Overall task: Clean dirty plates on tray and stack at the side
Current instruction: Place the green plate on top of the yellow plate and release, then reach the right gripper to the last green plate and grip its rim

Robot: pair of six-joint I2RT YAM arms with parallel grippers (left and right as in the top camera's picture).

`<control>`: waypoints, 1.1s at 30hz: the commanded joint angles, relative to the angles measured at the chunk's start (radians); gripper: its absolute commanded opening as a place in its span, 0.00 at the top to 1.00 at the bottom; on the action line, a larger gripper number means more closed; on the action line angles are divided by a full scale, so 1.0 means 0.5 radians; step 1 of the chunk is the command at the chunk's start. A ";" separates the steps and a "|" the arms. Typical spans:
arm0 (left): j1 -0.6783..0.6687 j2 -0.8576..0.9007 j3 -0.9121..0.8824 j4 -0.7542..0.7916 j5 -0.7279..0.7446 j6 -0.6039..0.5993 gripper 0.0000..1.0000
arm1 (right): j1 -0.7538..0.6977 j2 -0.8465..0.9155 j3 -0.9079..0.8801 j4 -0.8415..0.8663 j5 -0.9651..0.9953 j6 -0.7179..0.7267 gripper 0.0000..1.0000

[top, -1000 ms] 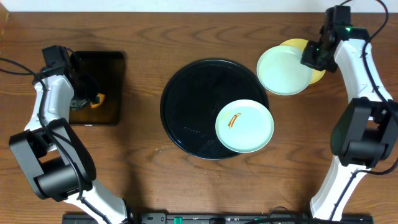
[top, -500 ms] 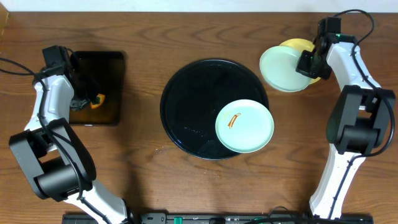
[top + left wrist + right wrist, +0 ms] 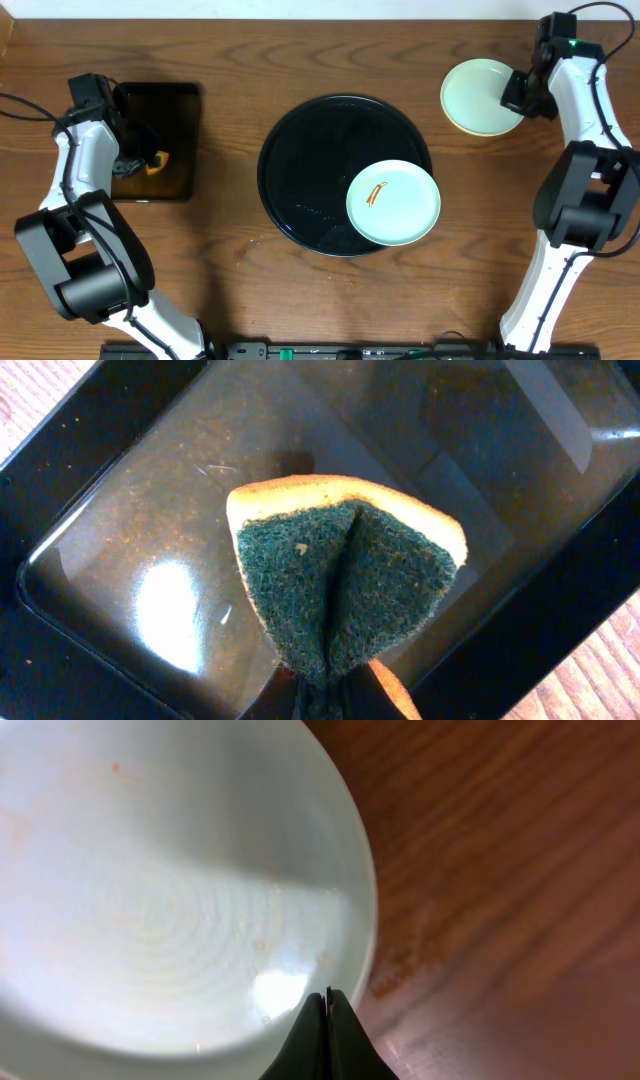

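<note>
— Mint plate (image 3: 480, 95) has slid on to the upper right of the frame. The right gripper (image 3: 522, 93) is at its right rim, jaws pressed shut on nothing I can see.
— And the dirty one?
— Streaked plate (image 3: 393, 202) sits at the lower right of the round tray (image 3: 300, 130), overhanging its rim.
— Who's nearer?
— Right arm, I'd judge. But the left gripper (image 3: 332, 695) pinches the folded sponge (image 3: 345, 575) over the rectangular tray (image 3: 175, 100), so that plate lies far right of those jaws and slightly lower.
</note>
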 commanded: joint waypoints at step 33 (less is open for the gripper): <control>0.009 0.000 -0.034 0.031 -0.024 0.027 0.91 | 0.942 -1.356 -1.136 -0.900 -0.266 0.475 0.52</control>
